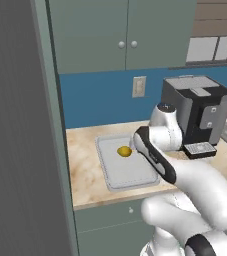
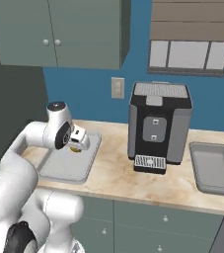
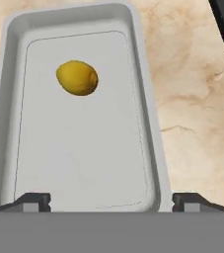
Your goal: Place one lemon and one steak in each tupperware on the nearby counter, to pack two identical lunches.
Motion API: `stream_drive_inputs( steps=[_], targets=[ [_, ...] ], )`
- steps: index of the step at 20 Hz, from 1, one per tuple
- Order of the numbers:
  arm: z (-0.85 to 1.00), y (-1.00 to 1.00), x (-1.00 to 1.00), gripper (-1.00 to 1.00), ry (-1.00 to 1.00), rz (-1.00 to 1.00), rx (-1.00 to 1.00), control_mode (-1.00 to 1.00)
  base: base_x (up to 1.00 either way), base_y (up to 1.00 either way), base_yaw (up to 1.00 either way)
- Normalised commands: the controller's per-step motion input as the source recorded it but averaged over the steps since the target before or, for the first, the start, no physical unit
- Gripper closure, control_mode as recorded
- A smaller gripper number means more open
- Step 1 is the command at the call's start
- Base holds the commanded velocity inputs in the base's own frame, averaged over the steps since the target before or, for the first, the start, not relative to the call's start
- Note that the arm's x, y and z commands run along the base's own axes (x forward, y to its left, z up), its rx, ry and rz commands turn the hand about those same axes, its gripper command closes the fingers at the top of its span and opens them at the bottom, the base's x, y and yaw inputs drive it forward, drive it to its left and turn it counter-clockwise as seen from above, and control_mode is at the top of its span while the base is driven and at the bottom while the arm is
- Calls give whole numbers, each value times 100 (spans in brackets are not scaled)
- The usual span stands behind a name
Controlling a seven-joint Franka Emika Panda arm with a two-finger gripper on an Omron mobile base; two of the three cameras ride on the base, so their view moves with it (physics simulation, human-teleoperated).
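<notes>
While tool (image 3: 111, 200) hangs open, lemon (image 3: 77, 77) lies in tupperware (image 3: 143, 118).

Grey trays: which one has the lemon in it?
The tupperware left of the coffee machine holds the lemon; the other tupperware, right of it, looks bare.

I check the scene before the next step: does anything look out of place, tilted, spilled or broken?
Nothing stands out. One lemon lies inside the left tupperware, apart from its walls. The open gripper hangs above that tray. The second tupperware sits flat on the counter.
</notes>
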Motion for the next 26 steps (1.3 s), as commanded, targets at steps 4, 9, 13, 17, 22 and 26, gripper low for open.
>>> stream_drive_inputs(
  steps=[4, 9, 13, 17, 22, 26],
  targets=[
    [99, -9, -96, -100, -14, 0, -1, -100, 0, 0, 0],
    [94, -3, -85, -100, -28, 0, -1, -100, 0, 0, 0],
    [100, 0, -56, -100, -24, 0, -4, -100, 0, 0, 0],
    [100, -9, -51, -100, -9, 0, -3, -100, 0, 0, 0],
    [31, -21, -61, -100, 3, 0, 0, -100, 0, 0, 0],
    [-3, -1, -91, -100, 11, 1, 0, -100, 0, 0, 0]
  ],
)
